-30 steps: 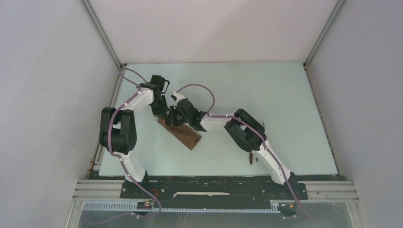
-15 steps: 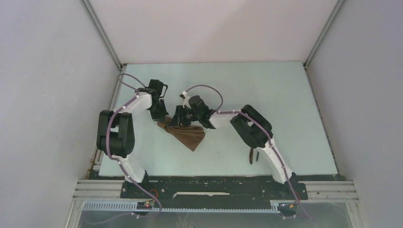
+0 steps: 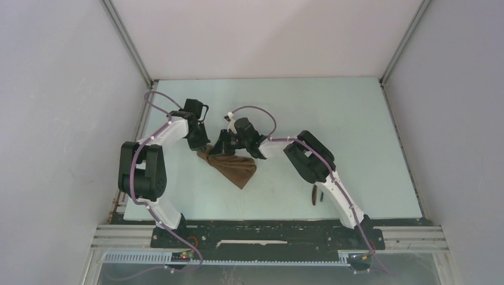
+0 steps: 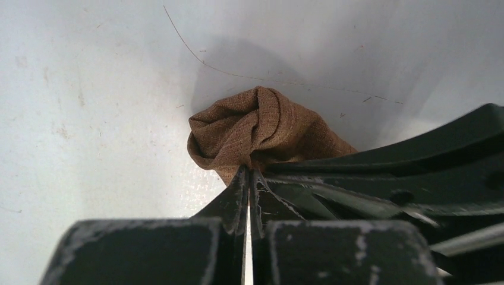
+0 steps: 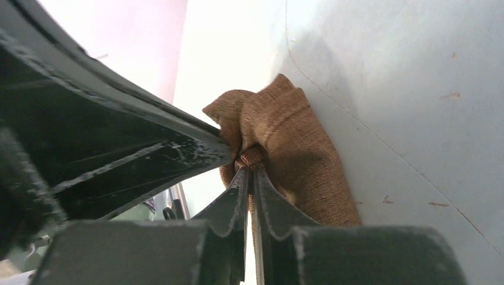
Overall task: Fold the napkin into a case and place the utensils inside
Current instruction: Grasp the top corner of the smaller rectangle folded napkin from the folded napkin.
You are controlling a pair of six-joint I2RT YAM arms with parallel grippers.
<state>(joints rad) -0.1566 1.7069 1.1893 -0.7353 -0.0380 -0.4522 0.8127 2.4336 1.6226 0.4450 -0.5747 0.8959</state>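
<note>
while left claw (image 4: 248,173) and right claw (image 5: 250,170) pinch napkin (image 3: 235,167) | utensils (image 3: 315,195) lie outside

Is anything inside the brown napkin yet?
Nothing shows inside the napkin. Both the left gripper and right gripper pinch its bunched end, whose folds hide the interior. The utensils lie apart on the table.

Left arm (image 3: 169,133) and right arm (image 3: 337,196) had white link shells, black joint housings, and purple cables (image 3: 254,107) looped alongside. Left end effector (image 4: 246,173) and right end effector (image 5: 249,169) were matte black, edges scuffed pale.
</note>
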